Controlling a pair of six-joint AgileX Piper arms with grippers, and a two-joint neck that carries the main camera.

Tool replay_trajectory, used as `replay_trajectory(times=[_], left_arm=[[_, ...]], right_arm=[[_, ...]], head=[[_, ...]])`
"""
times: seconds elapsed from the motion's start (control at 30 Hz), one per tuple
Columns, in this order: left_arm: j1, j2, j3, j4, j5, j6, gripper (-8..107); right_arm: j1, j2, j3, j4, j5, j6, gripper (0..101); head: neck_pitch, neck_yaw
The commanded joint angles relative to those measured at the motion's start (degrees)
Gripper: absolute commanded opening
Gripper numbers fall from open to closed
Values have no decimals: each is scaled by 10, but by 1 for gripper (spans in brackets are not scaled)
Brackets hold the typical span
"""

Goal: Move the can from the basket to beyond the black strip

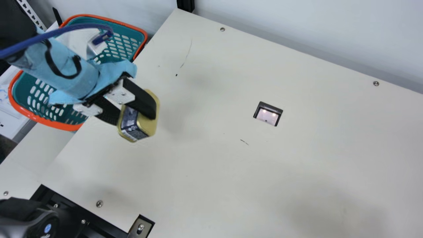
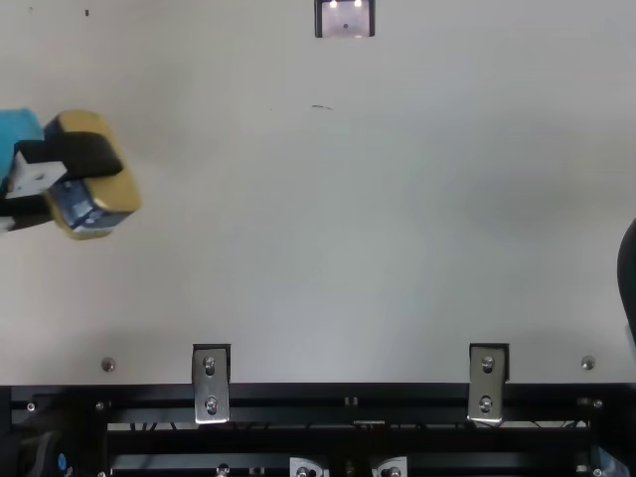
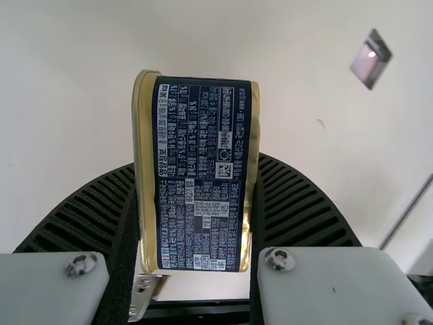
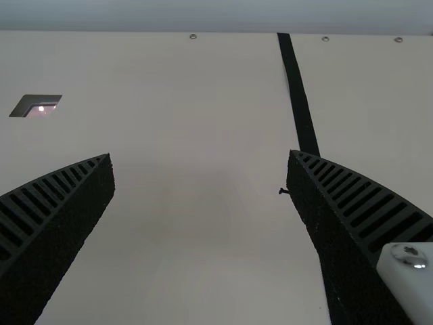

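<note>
Your left gripper pinches the can at frame left. Carry it steadily rightward, likely for handover to your spread right gripper.

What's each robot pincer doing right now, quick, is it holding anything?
Left pincer: closed on the can.
Right pincer: open, with nothing between its fingers.

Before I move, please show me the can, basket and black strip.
Can (image 3: 199, 172), left wrist view: on its dark printed side.
Basket (image 1: 59, 124), main view: on its orange rim.
Black strip (image 4: 297, 95), right wrist view: on its far stretch.
</note>
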Motion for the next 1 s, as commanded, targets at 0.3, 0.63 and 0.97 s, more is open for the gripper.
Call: replay_trajectory(times=[0.3, 0.63, 0.97], left_arm=[[43, 19, 25, -148, 1, -2, 10], [92, 49, 41, -213, 1, -20, 10], [119, 62, 46, -230, -1, -30, 10]], right_arm=[[0, 0, 0, 0, 0, 0, 101], [0, 0, 0, 0, 0, 0, 101], [0, 0, 0, 0, 0, 0, 101]], head=[[-13, 6], [-13, 6], [-13, 6]])
